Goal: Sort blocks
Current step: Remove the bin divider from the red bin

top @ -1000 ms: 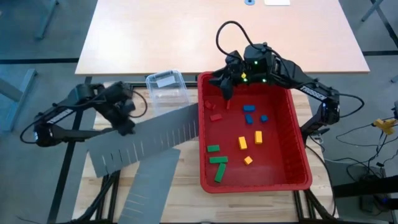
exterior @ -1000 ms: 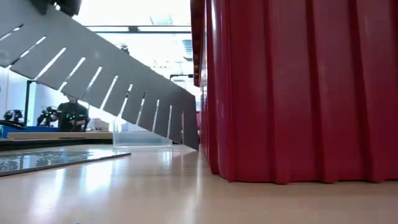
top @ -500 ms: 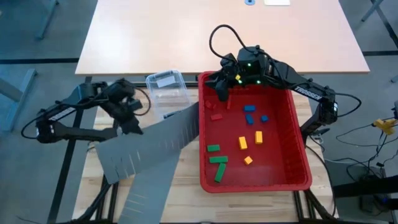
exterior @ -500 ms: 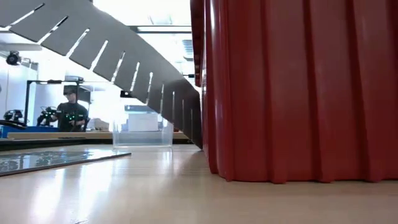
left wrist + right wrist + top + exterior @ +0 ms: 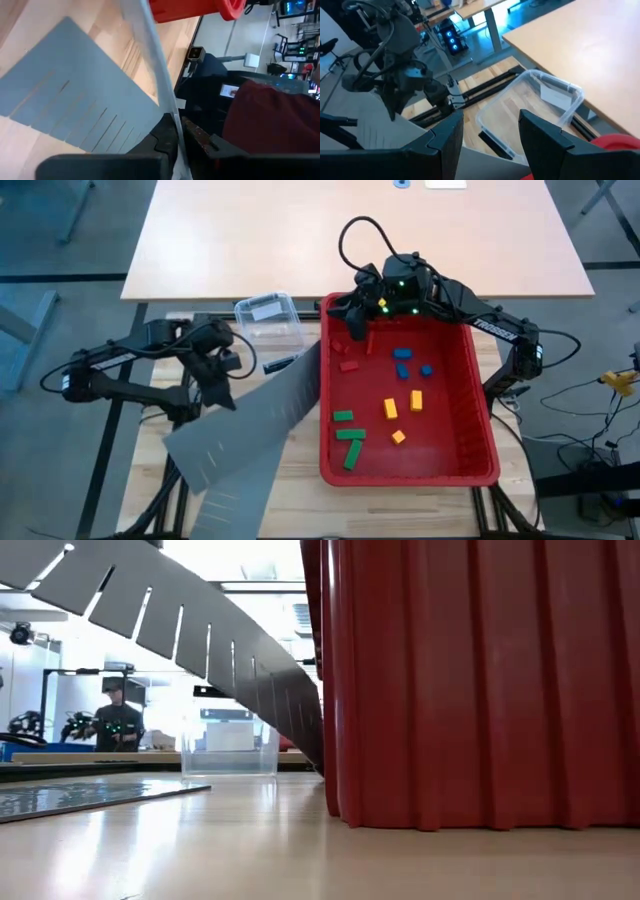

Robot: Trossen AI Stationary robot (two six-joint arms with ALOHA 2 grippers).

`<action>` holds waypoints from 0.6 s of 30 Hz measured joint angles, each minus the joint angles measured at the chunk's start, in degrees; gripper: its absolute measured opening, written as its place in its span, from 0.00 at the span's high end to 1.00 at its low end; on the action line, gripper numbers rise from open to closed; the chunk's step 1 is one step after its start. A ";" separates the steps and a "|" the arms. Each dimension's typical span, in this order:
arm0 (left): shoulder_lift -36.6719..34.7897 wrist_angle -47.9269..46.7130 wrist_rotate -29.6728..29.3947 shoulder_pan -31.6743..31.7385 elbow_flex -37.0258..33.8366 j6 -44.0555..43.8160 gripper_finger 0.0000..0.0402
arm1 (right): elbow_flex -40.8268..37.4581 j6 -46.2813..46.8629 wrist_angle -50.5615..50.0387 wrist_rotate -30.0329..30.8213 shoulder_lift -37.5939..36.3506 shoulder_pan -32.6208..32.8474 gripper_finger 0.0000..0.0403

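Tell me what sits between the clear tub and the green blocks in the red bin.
In the high view, the red bin's left wall and the raised grey panel's tip lie between the clear tub and the green blocks.

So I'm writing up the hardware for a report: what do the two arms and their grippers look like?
Both arms are dark, near black, built of slim jointed links. The right arm carries white lettering on one link, small green and yellow lights at its wrist, and a black cable looping above it. The left arm also trails thin black cables. The right gripper has two broad, flat, dark fingers.
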 joint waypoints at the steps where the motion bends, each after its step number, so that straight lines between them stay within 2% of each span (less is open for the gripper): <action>1: -0.13 -0.02 0.03 -0.01 0.00 0.08 0.95 | 0.00 -0.01 0.20 0.00 -0.01 0.00 0.58; 12: -0.50 -0.96 -0.06 -0.12 -2.89 0.78 0.61 | 0.01 0.57 2.74 0.02 -0.02 0.00 0.58; 18: -0.52 -0.92 -1.39 -0.13 -3.23 0.90 0.48 | 0.02 1.42 2.87 0.04 -0.02 0.00 0.58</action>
